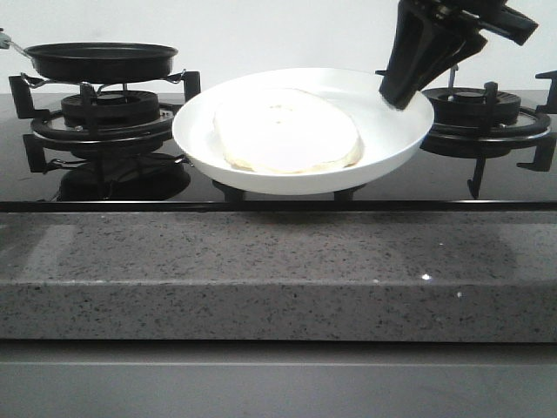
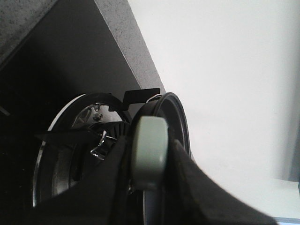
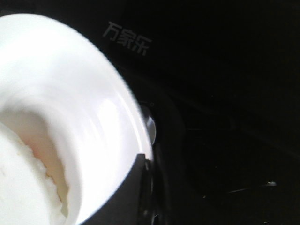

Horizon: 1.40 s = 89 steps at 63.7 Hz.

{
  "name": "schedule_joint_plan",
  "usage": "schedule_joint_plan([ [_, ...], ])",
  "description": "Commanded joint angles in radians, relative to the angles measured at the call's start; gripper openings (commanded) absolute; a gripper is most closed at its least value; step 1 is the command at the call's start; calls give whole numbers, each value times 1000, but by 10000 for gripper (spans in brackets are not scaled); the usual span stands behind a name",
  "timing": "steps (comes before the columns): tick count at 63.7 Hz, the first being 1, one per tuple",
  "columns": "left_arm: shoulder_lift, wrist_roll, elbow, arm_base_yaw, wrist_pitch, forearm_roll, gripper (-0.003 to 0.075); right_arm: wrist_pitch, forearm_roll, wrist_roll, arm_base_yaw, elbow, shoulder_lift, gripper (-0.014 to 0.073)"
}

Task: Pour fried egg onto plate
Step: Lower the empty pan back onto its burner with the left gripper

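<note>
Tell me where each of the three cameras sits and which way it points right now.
Front view: low before the counter, facing forward at the stove; the right gripper shows on the plate.
Left wrist view: on the left arm, looking along the pan handle; its dark fingers flank it.
Right wrist view: on the right arm, facing the plate rim; one finger shows.
Shared: front and right wrist both show the fried egg.

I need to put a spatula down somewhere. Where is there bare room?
The grey stone ledge in front of the hob is bare along its whole width. The hob is crowded: pan on the left burner, plate with the egg in the middle, right gripper at its rim.
</note>
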Motion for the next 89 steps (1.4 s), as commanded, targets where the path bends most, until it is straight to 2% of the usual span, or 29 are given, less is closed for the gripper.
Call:
schedule_joint_plan([
  [1, -50, -4, -32, 2, 35, -44, -2, -34, 33, -4, 1, -27, -50, -57],
  [8, -50, -4, -32, 2, 40, -25, 80, -34, 33, -4, 1, -27, -50, -57],
  [24, -50, -2, -32, 2, 69, -14, 457, -34, 33, -4, 1, -27, -50, -57],
  [30, -50, 9, -32, 2, 101, -1, 552, -34, 33, -4, 1, -27, -50, -57],
  [32, -50, 15, -32, 3, 114, 6, 562, -34, 33, -4, 1, -27, -50, -57],
  [60, -50, 20, -32, 59, 290, 252, 538, -34, 33, -4, 1, -27, -50, -57],
  [69, -50, 20, -32, 62, 301, 273, 410, -34, 33, -4, 1, -27, -50, -57],
  [89, -50, 20, -32, 62, 353, 296, 0, -34, 33, -4, 1, -27, -50, -57],
])
